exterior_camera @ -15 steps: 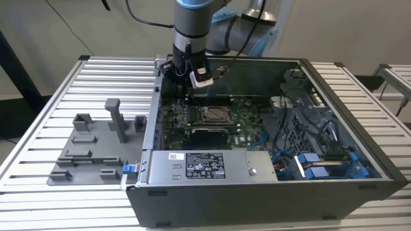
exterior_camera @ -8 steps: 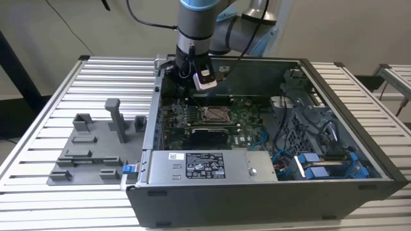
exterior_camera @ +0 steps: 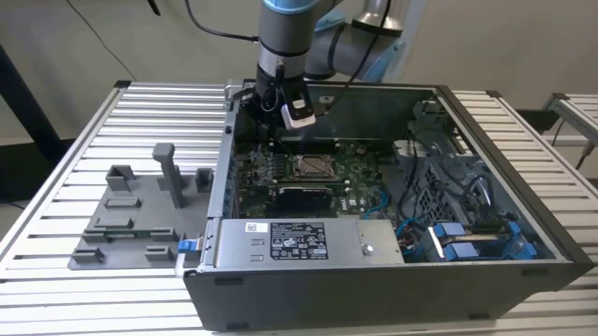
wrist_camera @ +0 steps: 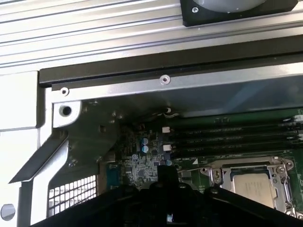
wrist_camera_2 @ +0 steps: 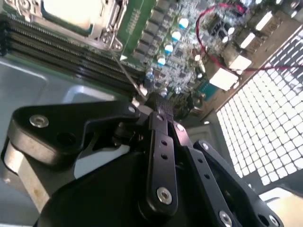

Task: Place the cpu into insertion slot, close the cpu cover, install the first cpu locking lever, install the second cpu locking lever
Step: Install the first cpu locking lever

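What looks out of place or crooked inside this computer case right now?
One thing: in the second wrist view a thin locking lever sticks out at an angle from the cpu cover toward the gripper, not tucked along the frame. The cpu looks flat; nothing seems spilled or damaged.

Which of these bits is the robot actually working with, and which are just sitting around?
In the job: gripper, cpu, cpu cover, locking lever.
Just lying about: grey fixture plate, power supply box, blue connectors.
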### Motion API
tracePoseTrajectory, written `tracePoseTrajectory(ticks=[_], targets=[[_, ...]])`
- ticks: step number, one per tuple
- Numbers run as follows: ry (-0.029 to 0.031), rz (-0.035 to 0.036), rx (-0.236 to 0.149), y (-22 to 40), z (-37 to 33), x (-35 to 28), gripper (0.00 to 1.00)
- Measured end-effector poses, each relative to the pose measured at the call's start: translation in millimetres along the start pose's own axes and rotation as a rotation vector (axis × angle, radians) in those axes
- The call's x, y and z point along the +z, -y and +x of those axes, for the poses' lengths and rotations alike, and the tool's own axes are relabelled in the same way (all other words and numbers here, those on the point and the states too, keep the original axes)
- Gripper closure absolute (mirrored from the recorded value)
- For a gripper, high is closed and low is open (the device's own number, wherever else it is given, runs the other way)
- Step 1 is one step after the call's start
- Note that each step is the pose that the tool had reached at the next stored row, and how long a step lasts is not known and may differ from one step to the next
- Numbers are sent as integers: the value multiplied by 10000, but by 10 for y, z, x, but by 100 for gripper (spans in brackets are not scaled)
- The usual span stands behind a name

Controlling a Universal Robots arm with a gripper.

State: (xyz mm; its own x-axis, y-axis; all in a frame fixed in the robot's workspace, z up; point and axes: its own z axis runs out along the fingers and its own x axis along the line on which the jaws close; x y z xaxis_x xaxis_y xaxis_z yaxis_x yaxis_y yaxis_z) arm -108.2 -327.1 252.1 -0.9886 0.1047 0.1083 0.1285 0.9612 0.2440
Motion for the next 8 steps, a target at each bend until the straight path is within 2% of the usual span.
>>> tracePoseTrajectory(ticks=[8], targets=[[-1, -1, 0, 4, 63, -4, 89]])
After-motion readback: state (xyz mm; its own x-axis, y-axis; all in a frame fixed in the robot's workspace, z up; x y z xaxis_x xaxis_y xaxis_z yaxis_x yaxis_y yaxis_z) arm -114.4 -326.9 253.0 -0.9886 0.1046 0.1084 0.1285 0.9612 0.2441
